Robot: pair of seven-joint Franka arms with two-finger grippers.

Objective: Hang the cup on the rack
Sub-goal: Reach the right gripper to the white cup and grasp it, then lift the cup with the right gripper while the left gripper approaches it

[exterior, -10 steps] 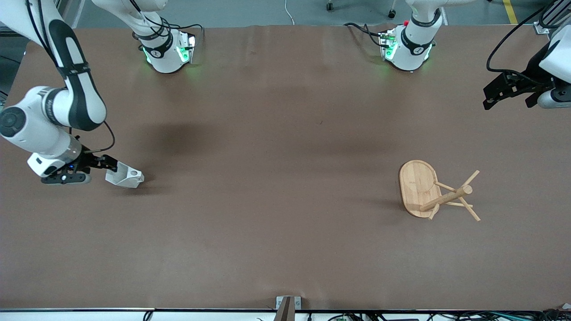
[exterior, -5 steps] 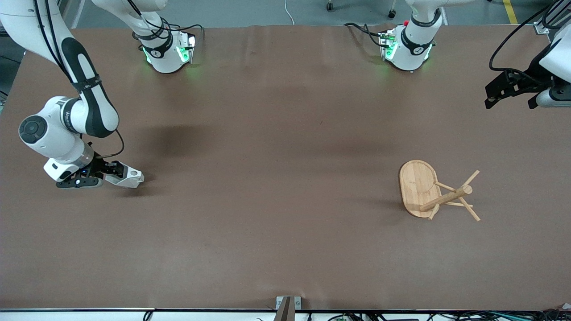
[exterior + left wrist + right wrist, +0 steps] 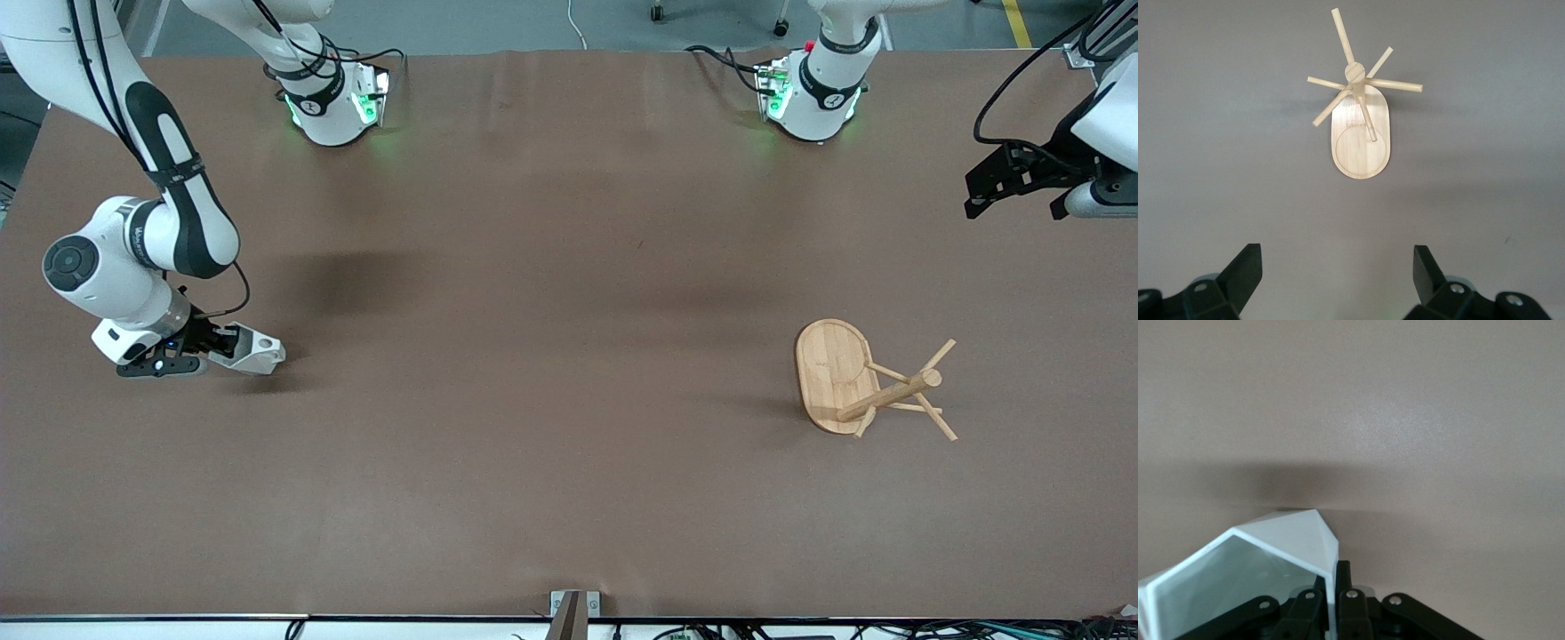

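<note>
**Cup gripped at the right arm's end; hanging not yet begun**

The right gripper (image 3: pixel 216 345) is seen w/ its jaws closed on one wall of the cup (image 3: pixel 253 349); in the right wrist view the two black fingers (image 3: pixel 1348 603) are pinched either side of the thin white rim. The cup is lying low at the surface (image 3: pixel 533 498), toward the right arm's end; whether it is resting on it or just clear of it cannot be told from these views. So approx. the first step, the grasp, is judged done. Lift, carry across the surface and threading onto a peg are all left.

The left gripper (image 3: pixel 1013 182) is held over the edge of the surface at the left arm's end, jaws wide apart, nothing between them; that arm is waiting.

Materials: the cup is matte white, faceted, w/ hard angular edges, a polygonal mouth and a blocky tab w/ a round hole. The wall is thin and likely smooth, so slip is a risk.

The rack (image 3: pixel 867 382) is pale bamboo w/ visible grain: flat oval base, round centre post, thin angled pegs. It is standing well apart from the cup, toward the left arm's end. The surface is a plain brown matte sheet.
</note>
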